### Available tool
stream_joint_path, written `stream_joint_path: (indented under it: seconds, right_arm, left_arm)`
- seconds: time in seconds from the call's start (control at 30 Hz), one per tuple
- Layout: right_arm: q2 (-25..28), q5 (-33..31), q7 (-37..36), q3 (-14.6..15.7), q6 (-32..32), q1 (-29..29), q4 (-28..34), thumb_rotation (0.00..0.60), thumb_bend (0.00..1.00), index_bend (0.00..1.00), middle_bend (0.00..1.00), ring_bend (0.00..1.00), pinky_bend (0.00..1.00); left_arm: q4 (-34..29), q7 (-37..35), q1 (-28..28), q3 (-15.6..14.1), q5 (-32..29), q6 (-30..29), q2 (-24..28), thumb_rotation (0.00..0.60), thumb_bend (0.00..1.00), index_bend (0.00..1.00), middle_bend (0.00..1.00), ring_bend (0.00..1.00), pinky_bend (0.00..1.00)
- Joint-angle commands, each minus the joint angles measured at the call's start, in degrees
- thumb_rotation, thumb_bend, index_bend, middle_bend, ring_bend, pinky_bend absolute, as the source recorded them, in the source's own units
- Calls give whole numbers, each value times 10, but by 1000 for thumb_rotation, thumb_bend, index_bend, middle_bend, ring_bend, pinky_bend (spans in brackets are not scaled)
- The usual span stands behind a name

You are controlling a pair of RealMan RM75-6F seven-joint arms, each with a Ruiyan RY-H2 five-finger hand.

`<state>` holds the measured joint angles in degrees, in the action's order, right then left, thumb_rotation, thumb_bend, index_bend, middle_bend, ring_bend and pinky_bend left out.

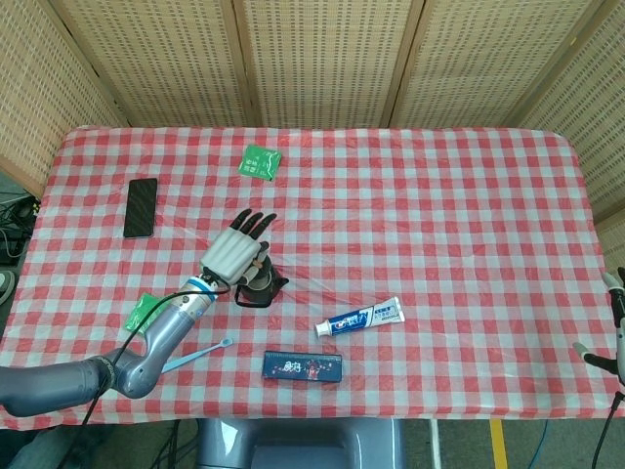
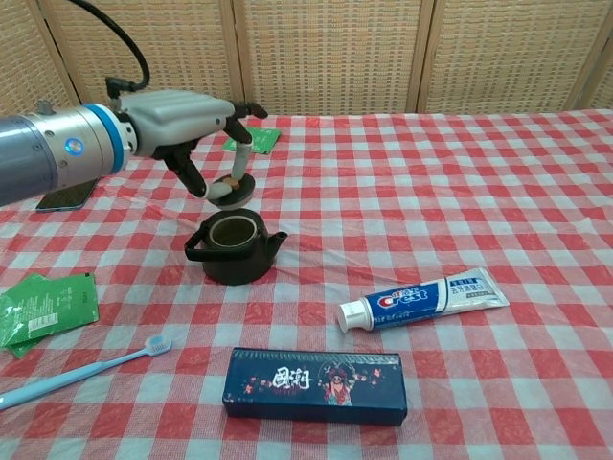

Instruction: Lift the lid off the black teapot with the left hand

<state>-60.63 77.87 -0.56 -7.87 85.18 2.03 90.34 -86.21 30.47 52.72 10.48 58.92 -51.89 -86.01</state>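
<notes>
Small round black lid (image 2: 230,190) w/ a tan knob is up in the air, directly above the open mouth of the squat black teapot (image 2: 233,251), clear of the rim. Left hand (image 2: 182,119) pinches the lid between thumb and a finger, other fingers spread toward 12 o'clock. Teapot sits on the red-and-white checked tablecloth (image 2: 479,172), spout at 3 o'clock, handle at 9. White-and-blue toothpaste tube (image 2: 421,298) lies at the pot's 4 o'clock; dark printed rectangular box (image 2: 315,385) at 6; light blue toothbrush (image 2: 86,371) and green foil packets (image 2: 46,309) at 8. Right hand (image 1: 613,322) barely shows at head view's right edge; can't tell its state.
</notes>
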Motion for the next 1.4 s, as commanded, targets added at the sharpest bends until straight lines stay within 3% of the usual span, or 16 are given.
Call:
stream_joint_path:
  seconds: [0.03, 0.27, 0.4, 0.8, 0.87, 0.93, 1.0, 1.23, 1.4]
  right_arm:
    - [0, 2, 0, 1, 2, -1, 1, 600, 0, 21, 0, 0, 0]
    - [0, 3, 3, 1, 2, -1, 3, 600, 0, 21, 0, 0, 0]
    - [-2, 1, 6, 1, -1, 1, 3, 600, 0, 23, 0, 0, 0]
    - [-5, -2, 16, 1, -7, 4, 3, 600, 0, 24, 0, 0, 0]
    - [-5, -3, 15, 1, -7, 4, 3, 600, 0, 23, 0, 0, 0]
    - [-4, -3, 13, 1, -7, 4, 3, 600, 0, 23, 0, 0, 0]
    - [-3, -4, 11, 1, -7, 3, 2, 600, 0, 23, 0, 0, 0]
    - [0, 1, 1, 1, -2, 1, 3, 600, 0, 23, 0, 0, 0]
    - [5, 10, -7, 3, 6, -3, 8, 600, 0, 24, 0, 0, 0]
  left_arm:
    - [-12, -12, -7, 13, -12, -10, 25, 600, 387, 653, 0, 0, 0]
    - [47, -38, -15, 9, -60, 16, 29, 600, 388, 654, 0, 0, 0]
    - [119, -64, -21, -3, -82, 49, 3, 600, 388, 654, 0, 0, 0]
    - [256, -132, -29, -23, -57, 100, -81, 600, 384, 634, 0, 0, 0]
    - [262, -138, -29, -22, -50, 101, -86, 600, 344, 545, 0, 0, 0]
    - [263, -142, -30, -22, -46, 102, -88, 600, 167, 230, 0, 0, 0]
    - [258, -151, -31, -18, -40, 100, -87, 600, 32, 31, 0, 0, 0]
    - [188, -210, -52, 1, 12, 49, -41, 600, 0, 0, 0, 0, 0]
    - [97, -261, -97, 3, 72, -31, 37, 600, 0, 0, 0, 0, 0]
